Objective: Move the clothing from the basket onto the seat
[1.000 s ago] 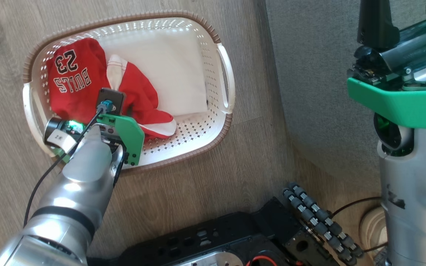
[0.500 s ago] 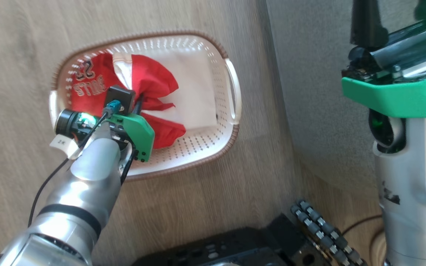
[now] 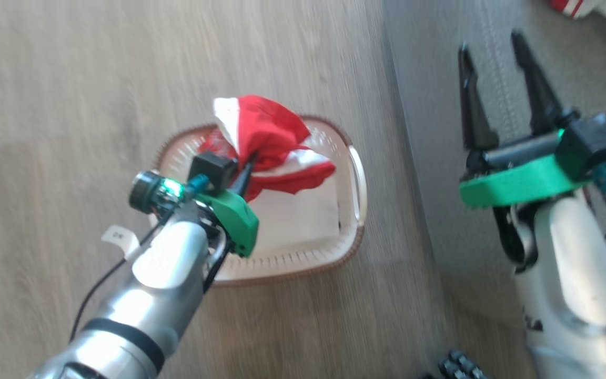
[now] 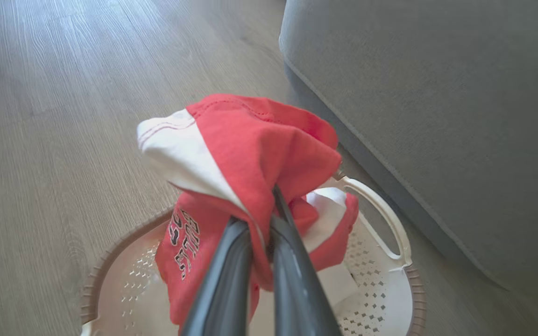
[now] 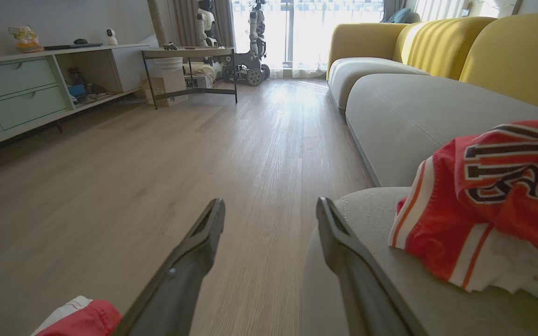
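My left gripper is shut on a bunched red and white piece of clothing and holds it above the basket, a cream perforated tub with a brown rim. In the left wrist view the fingers pinch the red cloth, and a part with black lettering hangs down over the basket. My right gripper stands open over the grey seat, with nothing between its fingers. Another red jersey lies on the seat.
A white cloth lines the basket's bottom. The basket stands on wood floor close to the seat's edge. Yellow backrests rise behind the seat. Far across the floor are a shelf unit and a low table.
My left gripper has shut on the red clothing and lifted it up out of the basket. The head camera has shifted, so the right gripper's open fingers now show in full.
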Available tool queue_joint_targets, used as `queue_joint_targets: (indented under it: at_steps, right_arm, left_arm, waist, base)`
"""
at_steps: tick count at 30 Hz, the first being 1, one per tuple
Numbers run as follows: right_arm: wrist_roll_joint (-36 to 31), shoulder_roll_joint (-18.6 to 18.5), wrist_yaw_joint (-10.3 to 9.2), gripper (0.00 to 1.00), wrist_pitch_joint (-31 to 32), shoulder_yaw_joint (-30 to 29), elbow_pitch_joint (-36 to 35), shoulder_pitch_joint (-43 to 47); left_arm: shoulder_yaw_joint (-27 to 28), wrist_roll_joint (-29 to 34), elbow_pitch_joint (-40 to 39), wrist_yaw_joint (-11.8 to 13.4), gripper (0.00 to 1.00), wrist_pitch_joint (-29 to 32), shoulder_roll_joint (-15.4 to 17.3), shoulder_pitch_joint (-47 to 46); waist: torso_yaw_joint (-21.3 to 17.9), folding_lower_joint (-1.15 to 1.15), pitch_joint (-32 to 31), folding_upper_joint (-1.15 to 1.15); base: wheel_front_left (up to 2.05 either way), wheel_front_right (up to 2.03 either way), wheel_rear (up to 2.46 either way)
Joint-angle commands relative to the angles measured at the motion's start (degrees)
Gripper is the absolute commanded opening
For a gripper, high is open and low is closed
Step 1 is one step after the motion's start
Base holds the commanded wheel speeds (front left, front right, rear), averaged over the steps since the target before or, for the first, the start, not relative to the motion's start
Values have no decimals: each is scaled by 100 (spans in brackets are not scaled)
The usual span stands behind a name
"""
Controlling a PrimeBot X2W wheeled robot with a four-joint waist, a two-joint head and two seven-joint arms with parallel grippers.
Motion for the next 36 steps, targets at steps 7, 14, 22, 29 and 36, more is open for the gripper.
queue_joint_targets:
  at_steps: [7, 14, 22, 29, 36]
  right_arm:
    - [30, 11, -2, 100, -35, 43, 382, 768]
    - [162, 11, -2, 100, -35, 218, 782, 1356]
    - [297, 11, -2, 100, -33, 405, 1042, 1858]
    - [342, 11, -2, 100, -28, 592, 996, 1926]
    - [418, 11, -2, 100, 43, 1085, 821, 1820]
  left_arm:
    - [-213, -259, -659, -45, 0, -136, 58, 350]
    - [-360, -470, -1070, -50, 0, -121, 58, 462]
    - [-325, -632, -1339, 44, 0, -10, 63, 445]
    - [-264, -664, -1591, 139, 0, 116, 126, 203]
    - [-237, -656, -1809, 206, 0, 241, 196, -67]
  waist:
    - [491, 0, -1469, 0]
    - [628, 0, -2357, 0]
    - [726, 0, -3163, 0]
    - [768, 0, -3342, 0]
    - [765, 0, -3384, 0]
  base:
    - [0, 0, 0]
    - [0, 0, 0]
    - [0, 0, 0]
    - [0, 0, 0]
    - [0, 0, 0]
